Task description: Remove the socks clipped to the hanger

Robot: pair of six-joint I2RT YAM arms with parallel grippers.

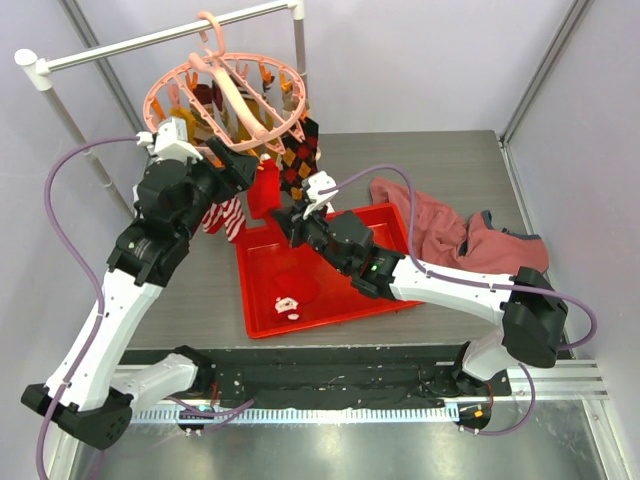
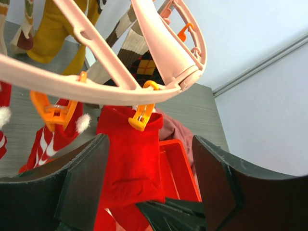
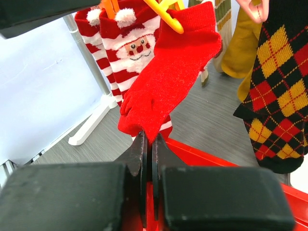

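The salmon-pink hanger (image 1: 225,95) hangs from the white rail with several socks clipped under it. A plain red sock (image 3: 173,62) hangs from a yellow-orange peg (image 2: 141,115) on the hanger ring (image 2: 96,89). My right gripper (image 3: 148,138) is shut on this sock's toe, just above the tray. My left gripper (image 2: 150,144) stands open below the ring, with the red sock (image 2: 130,154) just beyond its fingertips (image 2: 82,183). A Santa-striped sock (image 3: 134,48), a dark argyle sock (image 3: 281,96) and a mustard sock (image 3: 245,48) hang beside it.
A red tray (image 1: 245,290) lies under the hanger with a small red-and-white sock (image 1: 288,305) in it. A reddish-pink cloth (image 1: 450,235) lies to the tray's right. The white rail (image 1: 160,40) and its post stand at the back left.
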